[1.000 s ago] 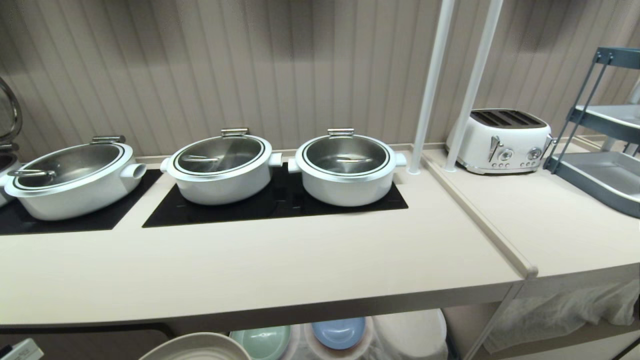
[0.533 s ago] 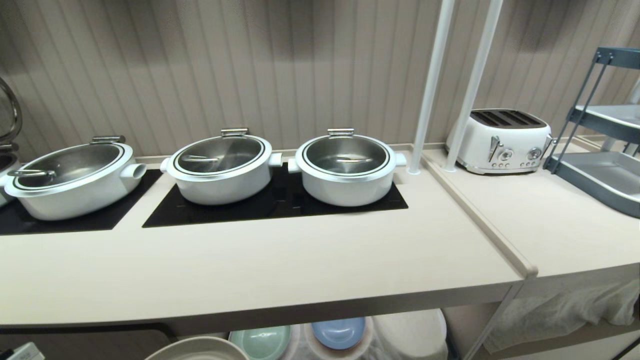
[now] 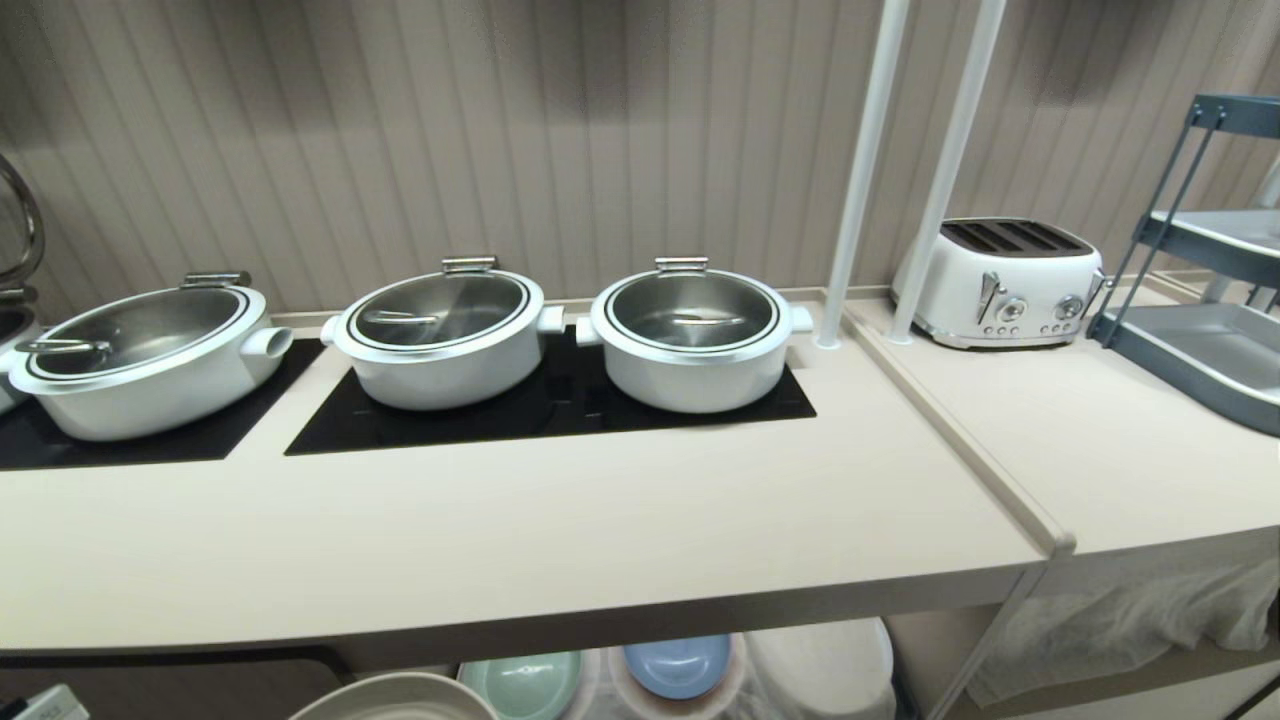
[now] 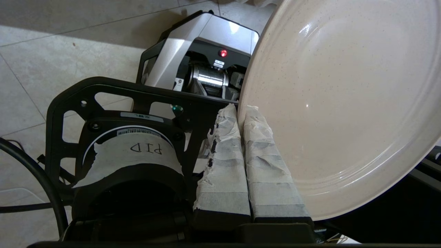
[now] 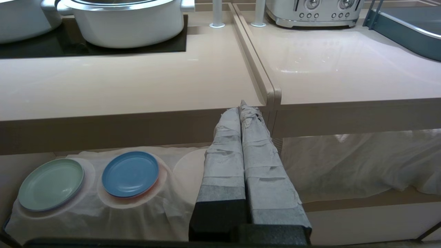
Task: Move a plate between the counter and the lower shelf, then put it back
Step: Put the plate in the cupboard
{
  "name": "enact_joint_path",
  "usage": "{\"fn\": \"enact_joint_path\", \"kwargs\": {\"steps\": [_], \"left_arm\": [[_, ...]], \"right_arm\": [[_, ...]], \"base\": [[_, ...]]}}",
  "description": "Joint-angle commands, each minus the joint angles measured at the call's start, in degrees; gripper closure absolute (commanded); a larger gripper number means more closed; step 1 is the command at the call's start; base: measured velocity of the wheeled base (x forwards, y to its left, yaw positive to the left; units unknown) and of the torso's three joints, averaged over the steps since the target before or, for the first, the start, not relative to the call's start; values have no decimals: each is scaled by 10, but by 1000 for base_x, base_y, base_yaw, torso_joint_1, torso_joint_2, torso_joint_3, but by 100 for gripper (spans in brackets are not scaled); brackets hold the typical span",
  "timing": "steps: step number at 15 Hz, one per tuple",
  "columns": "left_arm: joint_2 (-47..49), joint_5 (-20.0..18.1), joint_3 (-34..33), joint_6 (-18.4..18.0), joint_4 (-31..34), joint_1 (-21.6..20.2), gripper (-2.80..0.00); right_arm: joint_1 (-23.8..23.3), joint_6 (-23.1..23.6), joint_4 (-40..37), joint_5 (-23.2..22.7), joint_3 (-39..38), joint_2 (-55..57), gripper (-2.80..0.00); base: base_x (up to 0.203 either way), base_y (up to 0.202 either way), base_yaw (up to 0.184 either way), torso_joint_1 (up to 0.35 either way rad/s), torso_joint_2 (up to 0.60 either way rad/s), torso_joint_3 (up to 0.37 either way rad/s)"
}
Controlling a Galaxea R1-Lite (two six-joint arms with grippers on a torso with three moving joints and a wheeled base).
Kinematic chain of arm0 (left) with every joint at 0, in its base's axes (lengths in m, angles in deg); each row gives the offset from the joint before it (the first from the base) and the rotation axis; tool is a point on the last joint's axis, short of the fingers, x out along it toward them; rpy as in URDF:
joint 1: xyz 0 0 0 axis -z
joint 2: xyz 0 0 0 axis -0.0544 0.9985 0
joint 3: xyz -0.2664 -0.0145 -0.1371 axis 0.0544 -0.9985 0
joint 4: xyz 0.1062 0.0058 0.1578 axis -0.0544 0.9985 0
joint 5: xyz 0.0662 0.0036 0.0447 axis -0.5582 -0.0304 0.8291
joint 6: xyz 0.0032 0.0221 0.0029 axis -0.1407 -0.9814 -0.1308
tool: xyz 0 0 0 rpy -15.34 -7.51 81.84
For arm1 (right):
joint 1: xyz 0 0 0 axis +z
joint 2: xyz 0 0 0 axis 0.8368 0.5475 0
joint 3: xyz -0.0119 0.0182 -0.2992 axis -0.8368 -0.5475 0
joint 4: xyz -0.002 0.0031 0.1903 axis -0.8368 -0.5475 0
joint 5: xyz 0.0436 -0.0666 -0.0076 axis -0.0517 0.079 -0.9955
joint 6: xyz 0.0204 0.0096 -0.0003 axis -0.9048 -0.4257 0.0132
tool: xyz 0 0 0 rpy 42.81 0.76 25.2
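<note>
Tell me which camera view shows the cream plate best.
The left wrist view: the plate fills it, its rim pinched in the shut left gripper. The head view catches only a sliver at its bottom edge. The right wrist view misses it.

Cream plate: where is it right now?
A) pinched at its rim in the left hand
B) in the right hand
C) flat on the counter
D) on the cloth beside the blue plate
A: the left hand is shut on the cream plate at its rim.

Tabletop [image 3: 520, 540]: three white pots [image 3: 690, 335] on black panels.
Plate [image 3: 395, 697]: cream rim at bottom edge.
Lower shelf [image 3: 900, 650]: mint plate [image 3: 525, 682], blue plate [image 3: 678, 664].
</note>
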Motion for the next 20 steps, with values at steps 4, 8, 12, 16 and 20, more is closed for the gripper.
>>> {"fn": "enact_joint_path", "kwargs": {"steps": [4, 8, 12, 16, 20], "left_arm": [[2, -1, 0, 0, 2, 0, 0], [2, -1, -1, 1, 1, 0, 0], [2, -1, -4, 1, 0, 0, 0], [2, -1, -4, 1, -1, 0, 0], [2, -4, -4, 1, -1, 0, 0]], "right_arm": [[0, 0, 0, 0, 0, 0, 0], [0, 0, 0, 0, 0, 0, 0], [0, 0, 0, 0, 0, 0, 0], [0, 0, 0, 0, 0, 0, 0], [0, 0, 0, 0, 0, 0, 0]], "base": [[0, 0, 0, 0, 0, 0], [0, 0, 0, 0, 0, 0], [0, 0, 0, 0, 0, 0], [0, 0, 0, 0, 0, 0], [0, 0, 0, 0, 0, 0]]}}
